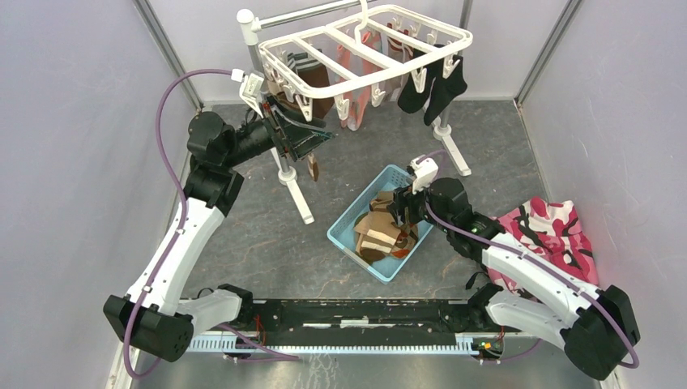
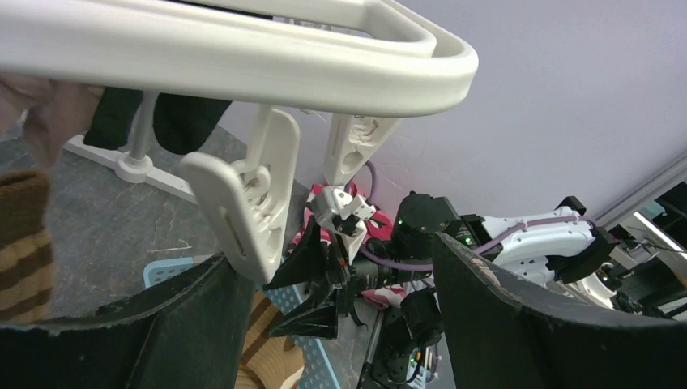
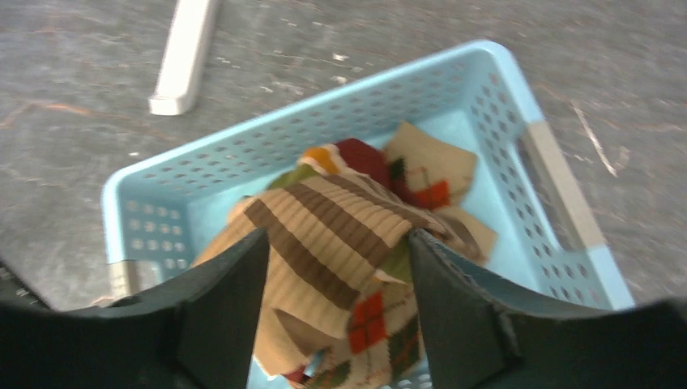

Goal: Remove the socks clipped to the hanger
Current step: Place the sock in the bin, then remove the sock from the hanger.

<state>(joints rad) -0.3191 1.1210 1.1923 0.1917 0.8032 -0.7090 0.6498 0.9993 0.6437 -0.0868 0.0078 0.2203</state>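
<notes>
1. Socks hang clipped under the white hanger (image 1: pixel 369 36) at the far side of the worktop (image 1: pixel 243 243): black socks (image 1: pixel 441 85), pink socks (image 1: pixel 356 93) and a brown sock (image 1: pixel 316 74). The left arm rises from its base with the elbow bent and the forearm pointing right. This puts the left end effector (image 1: pixel 314 130) just below the frame's near left corner. The right arm stretches low and to the left, with the right end effector (image 1: pixel 399 212) over a blue basket (image 1: pixel 356 207) of loose socks (image 1: pixel 377 235).
2. From the left wrist, the left end effector (image 2: pixel 332 259) has its fingers (image 2: pixel 518 324) apart and grips nothing. A white clip (image 2: pixel 243 203) dangles between them, close to the left finger.
3. From the right wrist, the right end effector (image 3: pixel 336 239) points down into the basket (image 3: pixel 324 101), fingers (image 3: pixel 219 308) apart. A striped sock (image 3: pixel 324 231) lies between them on top of the pile.
</notes>
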